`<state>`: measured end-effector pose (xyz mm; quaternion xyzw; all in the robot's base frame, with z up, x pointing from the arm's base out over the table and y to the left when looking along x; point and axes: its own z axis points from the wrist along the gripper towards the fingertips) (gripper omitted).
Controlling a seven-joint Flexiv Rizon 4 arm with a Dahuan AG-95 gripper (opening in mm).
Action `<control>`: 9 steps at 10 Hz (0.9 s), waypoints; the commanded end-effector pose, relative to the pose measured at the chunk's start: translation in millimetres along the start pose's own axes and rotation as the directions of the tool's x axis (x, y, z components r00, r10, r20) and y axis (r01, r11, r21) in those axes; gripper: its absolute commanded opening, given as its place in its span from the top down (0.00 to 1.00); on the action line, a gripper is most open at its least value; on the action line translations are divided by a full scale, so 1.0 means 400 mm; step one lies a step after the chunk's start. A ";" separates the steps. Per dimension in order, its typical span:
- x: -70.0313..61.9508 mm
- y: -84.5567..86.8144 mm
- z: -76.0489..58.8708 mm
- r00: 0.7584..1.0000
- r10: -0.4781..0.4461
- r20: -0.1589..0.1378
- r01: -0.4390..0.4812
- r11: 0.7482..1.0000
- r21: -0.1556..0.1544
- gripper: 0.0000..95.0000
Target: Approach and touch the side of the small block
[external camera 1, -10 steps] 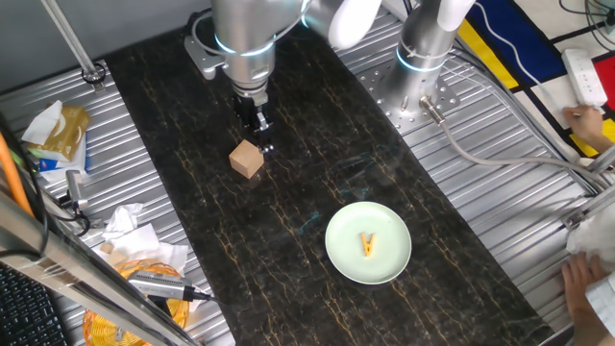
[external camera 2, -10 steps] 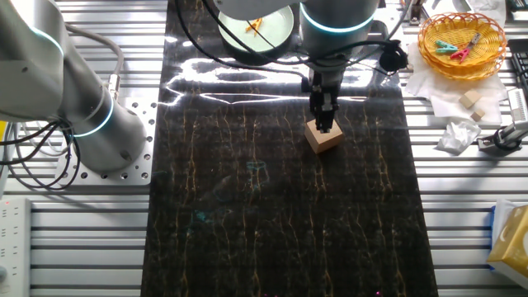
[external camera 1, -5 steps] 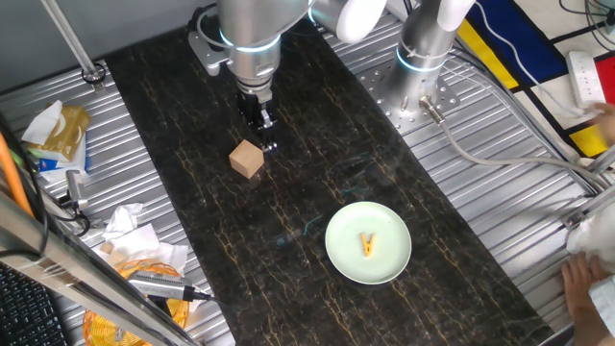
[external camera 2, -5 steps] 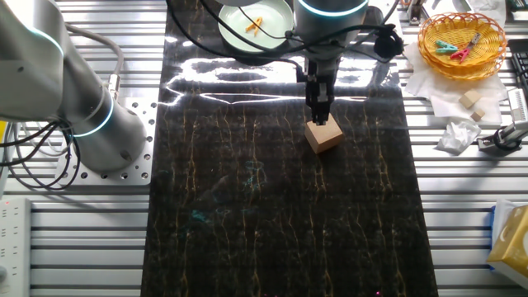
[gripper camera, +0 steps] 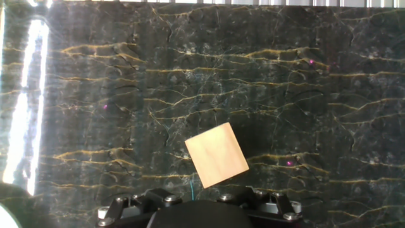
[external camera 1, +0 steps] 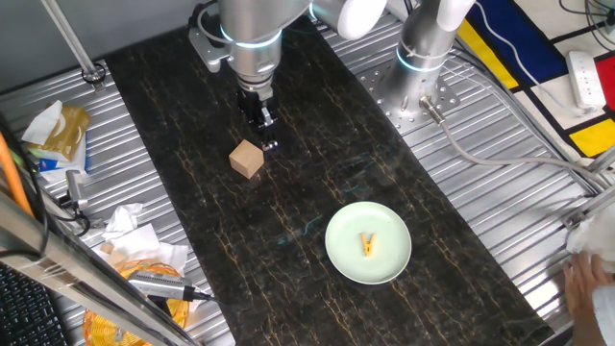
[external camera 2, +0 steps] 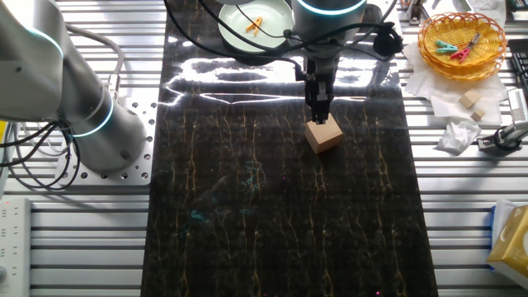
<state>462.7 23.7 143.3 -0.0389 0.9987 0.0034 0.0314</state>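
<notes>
The small block [external camera 1: 247,159] is a light-brown wooden cube lying on the black marbled mat [external camera 1: 173,115]. My gripper [external camera 1: 269,144] points down just beyond the block's far-right side, fingers together, holding nothing. A wide gap shows between the tip and the block. In the other fixed view the gripper [external camera 2: 318,118] seems to hang at the block's [external camera 2: 324,136] far edge. In the hand view the block [gripper camera: 216,155] sits turned at an angle, right in front of the hand's black housing [gripper camera: 196,212]; the fingertips are hidden there.
A pale green plate [external camera 1: 368,242] with a tiny yellow clothespin [external camera 1: 367,245] lies nearer on the mat. A second arm's base [external camera 1: 423,48] stands at the right. Paper clutter [external camera 1: 58,135] lies left. A yellow basket [external camera 2: 460,37] stands beside the mat. A person's hand [external camera 1: 586,288] is at the right edge.
My gripper has drawn back a little from the block's top edge, up and away. The block has not moved. The person's hand at the right has shifted.
</notes>
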 end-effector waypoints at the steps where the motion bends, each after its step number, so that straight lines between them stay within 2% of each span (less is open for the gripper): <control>1: -0.001 0.001 0.001 1.000 0.000 -0.001 0.000 1.000 -0.002 0.20; 9: -0.001 0.001 0.001 1.000 -0.003 -0.004 0.003 1.000 -0.003 0.20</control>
